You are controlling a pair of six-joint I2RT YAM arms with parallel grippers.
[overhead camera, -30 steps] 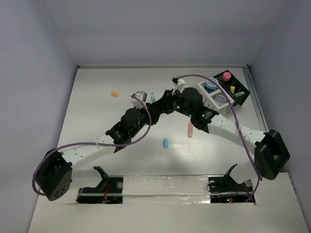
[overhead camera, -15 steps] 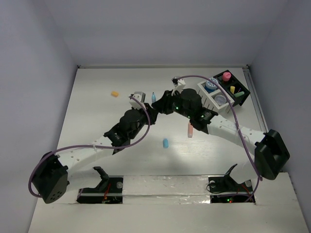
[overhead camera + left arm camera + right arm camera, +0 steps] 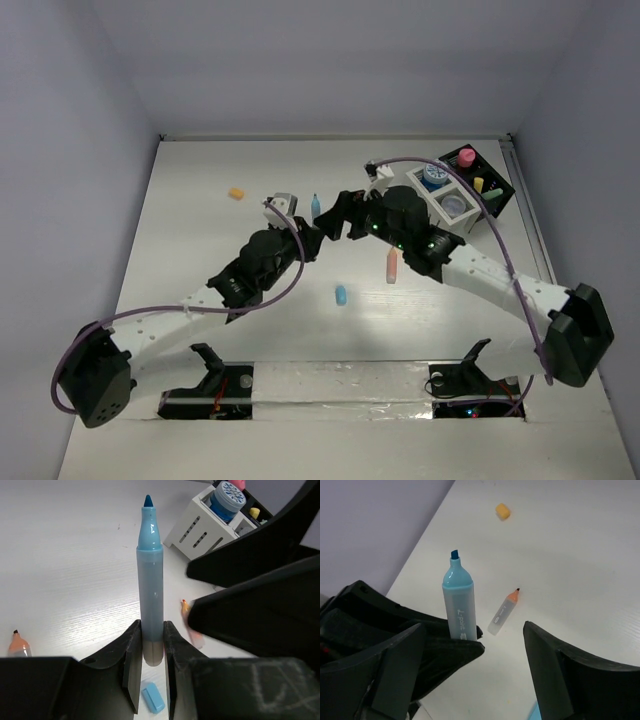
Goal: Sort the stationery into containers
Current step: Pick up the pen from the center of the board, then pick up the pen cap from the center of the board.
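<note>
My left gripper point(image 3: 150, 632) is clamped on the base of the uncapped light-blue plastic marker point(image 3: 150, 575), holding it upright over the middle of the table. My right gripper point(image 3: 475, 630) stands wide just beside it, gripping nothing. The half-white, half-black compartment organizer point(image 3: 497, 190) at the far right already holds a round blue jar point(image 3: 433, 176), a pink jar point(image 3: 466, 156) and small yellow and green pieces. By my reckoning, left to sort are this marker, two orange markers point(image 3: 391, 265), the small blue cap point(image 3: 341, 294) and the orange capsule point(image 3: 236, 193) at far left.

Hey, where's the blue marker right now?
The blue marker is clamped at its base in the left gripper, held over the middle of the table in the top view, left of the organizer.
</note>
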